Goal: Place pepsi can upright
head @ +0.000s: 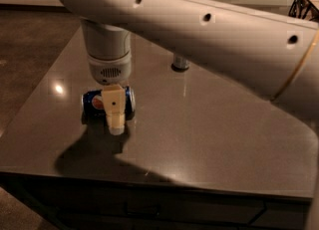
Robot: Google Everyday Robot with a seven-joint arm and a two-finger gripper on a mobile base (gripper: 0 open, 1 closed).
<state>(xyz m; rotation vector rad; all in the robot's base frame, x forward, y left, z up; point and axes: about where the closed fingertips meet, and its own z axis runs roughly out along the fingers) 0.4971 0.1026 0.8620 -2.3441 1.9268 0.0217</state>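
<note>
Arm (199, 30) overhead — tool (115, 127) (pointing down) hangs low.

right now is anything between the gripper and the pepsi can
Nothing visible. The gripper hangs right in front of the pepsi can, which lies on its side on the table. A silver can stands farther back, clear of both.

Bench (219, 139): broad bare surface across centre and right of frame, open for passage.
Left of centre: pepsi can (92, 103) lying on its side; pincer (115, 119) directly in front of it, blocking its near side.
Upper centre: silver can (180, 63), base only visible.
Upper frame: arm (199, 30) spanning overhead.
</note>
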